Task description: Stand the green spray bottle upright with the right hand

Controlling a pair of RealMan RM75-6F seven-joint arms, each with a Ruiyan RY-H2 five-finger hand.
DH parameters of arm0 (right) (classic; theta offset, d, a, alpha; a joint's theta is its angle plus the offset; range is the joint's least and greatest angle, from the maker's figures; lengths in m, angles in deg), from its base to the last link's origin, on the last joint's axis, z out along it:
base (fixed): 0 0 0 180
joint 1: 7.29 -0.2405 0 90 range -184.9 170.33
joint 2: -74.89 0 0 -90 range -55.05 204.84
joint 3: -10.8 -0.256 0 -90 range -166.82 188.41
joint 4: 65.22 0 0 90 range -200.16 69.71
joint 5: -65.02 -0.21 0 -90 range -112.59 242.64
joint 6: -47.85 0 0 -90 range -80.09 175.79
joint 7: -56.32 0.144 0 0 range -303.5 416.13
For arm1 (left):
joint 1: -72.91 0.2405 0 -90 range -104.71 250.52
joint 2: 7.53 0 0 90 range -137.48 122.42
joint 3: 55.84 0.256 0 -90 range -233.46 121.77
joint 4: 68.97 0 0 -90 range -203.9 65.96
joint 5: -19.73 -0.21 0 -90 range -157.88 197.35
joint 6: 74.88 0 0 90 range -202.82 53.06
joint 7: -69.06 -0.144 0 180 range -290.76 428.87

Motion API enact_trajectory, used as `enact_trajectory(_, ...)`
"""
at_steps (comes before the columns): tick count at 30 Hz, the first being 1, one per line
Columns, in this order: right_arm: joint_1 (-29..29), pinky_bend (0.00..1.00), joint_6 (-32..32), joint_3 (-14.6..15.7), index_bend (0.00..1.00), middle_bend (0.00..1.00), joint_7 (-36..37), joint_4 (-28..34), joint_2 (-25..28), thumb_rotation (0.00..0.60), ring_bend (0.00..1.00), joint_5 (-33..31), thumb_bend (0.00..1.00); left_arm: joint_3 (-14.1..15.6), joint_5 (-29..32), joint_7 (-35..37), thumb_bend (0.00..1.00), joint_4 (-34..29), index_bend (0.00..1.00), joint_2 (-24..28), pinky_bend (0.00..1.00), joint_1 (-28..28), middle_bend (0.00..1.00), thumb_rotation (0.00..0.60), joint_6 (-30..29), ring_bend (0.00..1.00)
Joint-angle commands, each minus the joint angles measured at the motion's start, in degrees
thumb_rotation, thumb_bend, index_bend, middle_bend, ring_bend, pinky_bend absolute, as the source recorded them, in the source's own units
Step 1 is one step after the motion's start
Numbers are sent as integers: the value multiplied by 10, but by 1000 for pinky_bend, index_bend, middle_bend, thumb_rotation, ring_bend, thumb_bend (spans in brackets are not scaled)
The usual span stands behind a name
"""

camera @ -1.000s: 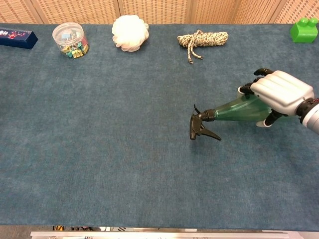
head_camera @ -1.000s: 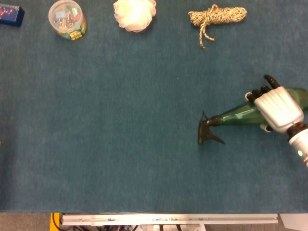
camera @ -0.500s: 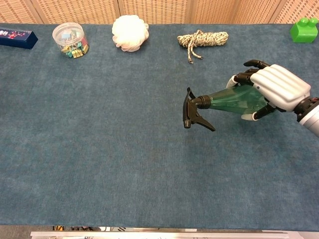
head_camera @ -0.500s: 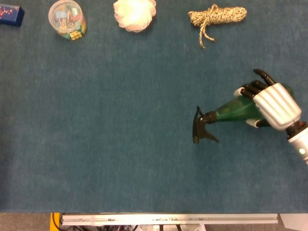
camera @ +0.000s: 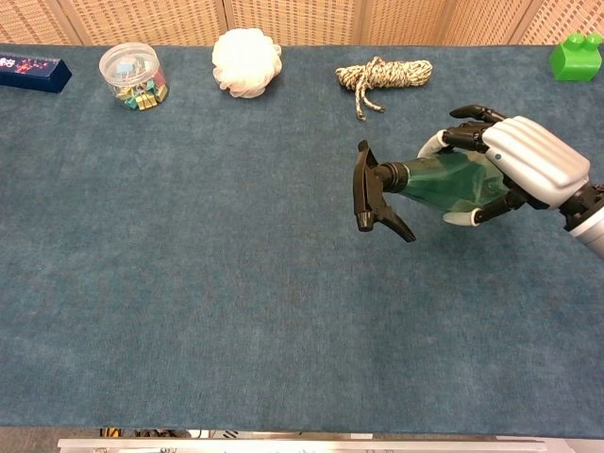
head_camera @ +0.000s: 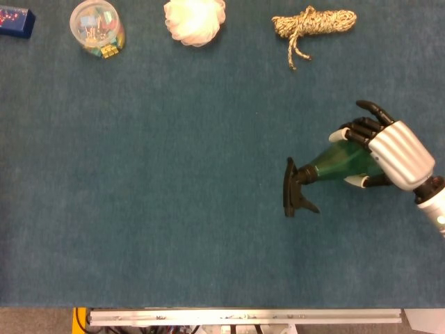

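The green spray bottle is lifted off the blue table, tilted with its black trigger head raised and pointing left. My right hand grips the bottle's wide green body from the right, dark fingers wrapped over the top and thumb below. The bottle's base is hidden inside the hand. My left hand appears in neither view.
Along the far edge lie a coil of rope, a white mesh puff, a clear tub of clips and a dark blue box. A green block sits far right.
My right hand has raised the bottle off the table; its trigger head has come up and swung toward the camera, the bottle tilting as the hand rotates.
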Motion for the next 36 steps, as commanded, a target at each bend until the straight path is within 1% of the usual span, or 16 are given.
enact_trajectory(1,3,135,-21,-5,403,503,38,-21,-16,600,380,10,137,-1,3,-2,0,0,266,-1,0,-1,79,600,2,6)
enact_trajectory(9,10,136,-61,-18,403,505,136,-93,-69,600,381,13,132,-3,16,-6,0,4,266,-1,0,0,79,600,7,6)
enact_trajectory(17,21,136,-114,-36,403,505,242,-196,-147,600,381,6,131,-3,23,-5,0,7,266,0,0,0,79,600,12,6)
enact_trajectory(24,32,142,-149,-55,403,505,338,-279,-211,600,381,-14,132,-4,26,-4,0,8,266,0,0,0,79,600,14,6)
enact_trajectory(29,39,156,-155,-63,403,506,397,-324,-242,600,381,-30,132,-4,26,-4,0,9,266,0,0,-1,79,600,15,6)
enact_trajectory(36,46,168,-150,-70,403,506,462,-353,-265,600,381,-47,132,-4,27,-4,0,9,266,0,0,0,79,600,16,6)
